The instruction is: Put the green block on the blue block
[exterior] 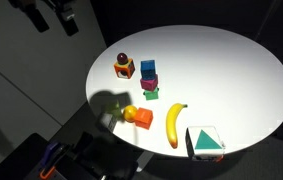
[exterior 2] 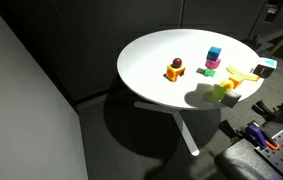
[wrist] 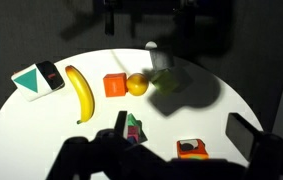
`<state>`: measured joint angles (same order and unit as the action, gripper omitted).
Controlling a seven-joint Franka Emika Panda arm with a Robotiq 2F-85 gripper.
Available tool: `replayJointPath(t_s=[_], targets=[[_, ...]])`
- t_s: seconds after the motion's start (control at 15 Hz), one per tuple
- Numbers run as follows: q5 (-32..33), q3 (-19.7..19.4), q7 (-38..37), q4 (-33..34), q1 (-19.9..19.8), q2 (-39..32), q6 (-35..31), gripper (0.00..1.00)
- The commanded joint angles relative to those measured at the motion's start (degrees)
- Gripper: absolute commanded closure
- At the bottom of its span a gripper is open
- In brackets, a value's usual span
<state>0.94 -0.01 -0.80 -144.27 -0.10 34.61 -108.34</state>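
The green block (wrist: 166,80) is a small yellow-green cube in shadow beside a yellow ball (wrist: 137,84); it shows in both exterior views (exterior: 120,111) (exterior 2: 218,93). The blue block (exterior: 147,67) (exterior 2: 214,53) stands on top of a magenta cube (exterior: 150,80), with a darker green flat piece (exterior: 151,93) beneath that. In the wrist view the blue block is hidden behind my left finger. My gripper (wrist: 181,128) is open and empty, high above the table near its edge (exterior: 65,20), far from both blocks.
On the white round table (exterior: 231,70) lie an orange block (exterior: 142,118), a banana (exterior: 175,124), a teal-and-white box (exterior: 205,142) near the edge, and an orange-yellow toy with a dark ball (exterior: 125,66). The floor around is dark.
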Motion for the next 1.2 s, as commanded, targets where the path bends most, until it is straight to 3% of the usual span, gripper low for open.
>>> replayJointPath(t_s=[0.0, 1.13], targets=[[0.0, 0.1, 0.0, 0.1, -0.1, 0.0, 0.1, 0.0], [0.1, 0.1, -0.2, 3.8, -0.3, -3.9, -2.5, 0.0]])
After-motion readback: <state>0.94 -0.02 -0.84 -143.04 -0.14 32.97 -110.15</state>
